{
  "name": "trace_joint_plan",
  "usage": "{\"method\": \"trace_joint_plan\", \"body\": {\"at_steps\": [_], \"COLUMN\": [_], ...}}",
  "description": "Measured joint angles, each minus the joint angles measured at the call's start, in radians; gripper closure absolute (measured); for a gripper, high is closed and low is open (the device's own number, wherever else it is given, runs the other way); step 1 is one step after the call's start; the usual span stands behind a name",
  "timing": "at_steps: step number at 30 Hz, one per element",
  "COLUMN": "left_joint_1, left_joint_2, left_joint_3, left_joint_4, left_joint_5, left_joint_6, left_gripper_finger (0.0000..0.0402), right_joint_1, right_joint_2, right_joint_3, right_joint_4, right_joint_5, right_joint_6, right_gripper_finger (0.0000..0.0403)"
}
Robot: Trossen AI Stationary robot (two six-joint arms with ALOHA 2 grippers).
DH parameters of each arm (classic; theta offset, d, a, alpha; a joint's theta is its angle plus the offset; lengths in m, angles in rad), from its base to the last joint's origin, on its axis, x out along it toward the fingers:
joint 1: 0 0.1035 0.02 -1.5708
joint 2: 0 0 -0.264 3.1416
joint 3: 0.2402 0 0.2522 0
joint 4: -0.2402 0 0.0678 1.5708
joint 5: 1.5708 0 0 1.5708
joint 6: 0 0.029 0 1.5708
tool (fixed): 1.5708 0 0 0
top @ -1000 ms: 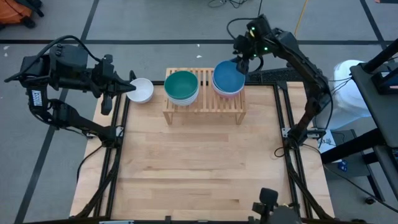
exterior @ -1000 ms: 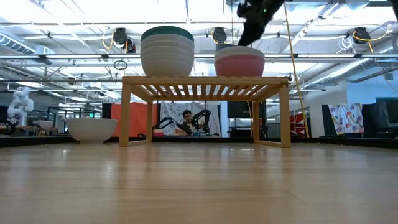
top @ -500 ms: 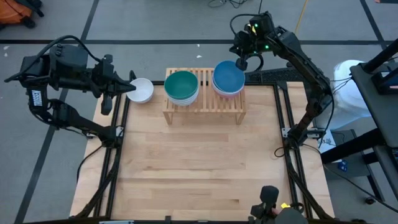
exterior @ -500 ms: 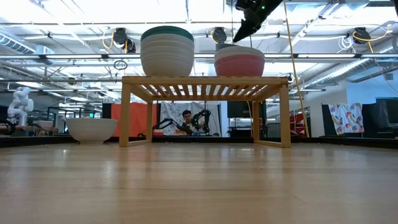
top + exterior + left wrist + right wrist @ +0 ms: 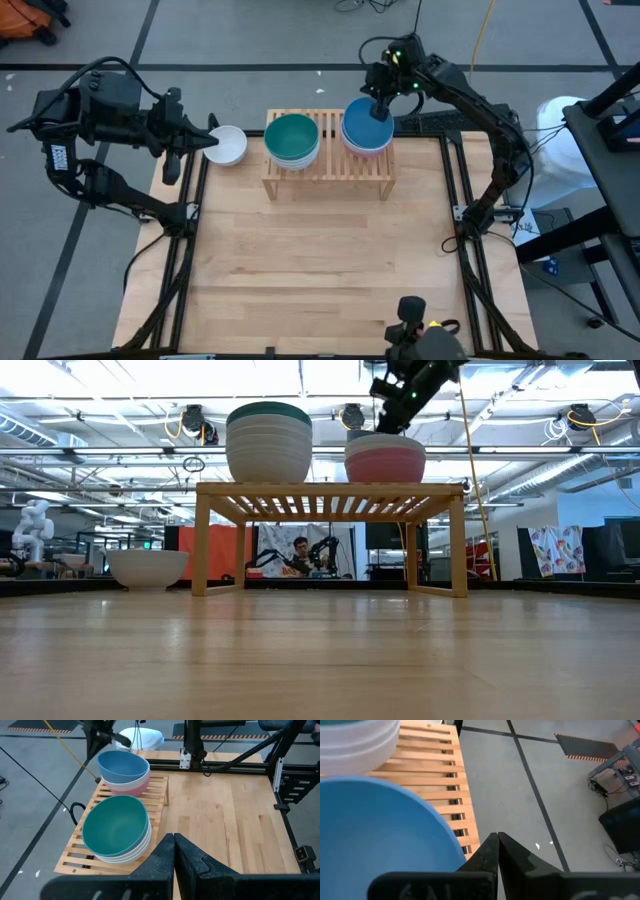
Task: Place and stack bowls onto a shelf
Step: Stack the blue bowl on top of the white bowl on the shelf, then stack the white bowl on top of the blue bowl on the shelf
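Observation:
The light wood shelf stands at the table's far edge. On it sit a stack of white bowls topped by a teal bowl and a blue bowl nested on a white one, with a pink one beneath. A lone white bowl rests on its base at the table's far left corner. My left gripper hangs shut beside that bowl's left rim; no touch shows. My right gripper is shut, empty, just over the blue bowl's far rim; no touch shows.
The wooden table lies bare in front of the shelf. Dark frame rails run along its left and right edges. Grey floor with cables lies beyond the shelf's far side. A person sits far off in the room behind.
My right gripper has shut with nothing between its fingers. It has drawn a little toward the table's left, above the blue bowl's far rim. The blue bowl stays nested on the white one in the pink one.

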Motion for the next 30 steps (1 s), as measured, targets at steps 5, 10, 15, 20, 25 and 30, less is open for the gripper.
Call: {"method": "trace_joint_plan", "body": {"at_steps": [5,10,15,20,25,30], "left_joint_1": [0.0,0.0,0.0,0.0,0.0,0.02], "left_joint_2": [0.0,0.0,0.0,0.002,0.019,0.031], "left_joint_3": [0.0,0.0,0.0,0.0,0.0,0.0], "left_joint_4": [0.0,0.0,0.0,0.0,0.0,0.0], "left_joint_5": [0.0,0.0,-0.001,-0.08,-0.237,-0.303], "left_joint_6": [0.0,0.003,0.015,0.012,-0.033,0.032], "left_gripper_finger": [0.0396,0.0396,0.0396,0.0396,0.0391,0.0364], "right_joint_1": [0.008,0.01,0.013,0.028,0.044,0.06], "right_joint_2": [-0.001,0.0,-0.006,-0.091,-0.213,-0.323], "right_joint_3": [-0.076,-0.128,-0.136,-0.077,-0.068,-0.069], "right_joint_4": [0.057,0.104,0.134,0.145,0.145,0.144], "right_joint_5": [0.0,0.0,0.01,0.078,0.08,0.08], "right_joint_6": [0.0,0.0,-0.02,-0.083,-0.059,-0.049], "right_gripper_finger": [0.0403,0.0403,0.0403,0.0403,0.0403,0.0403]}}
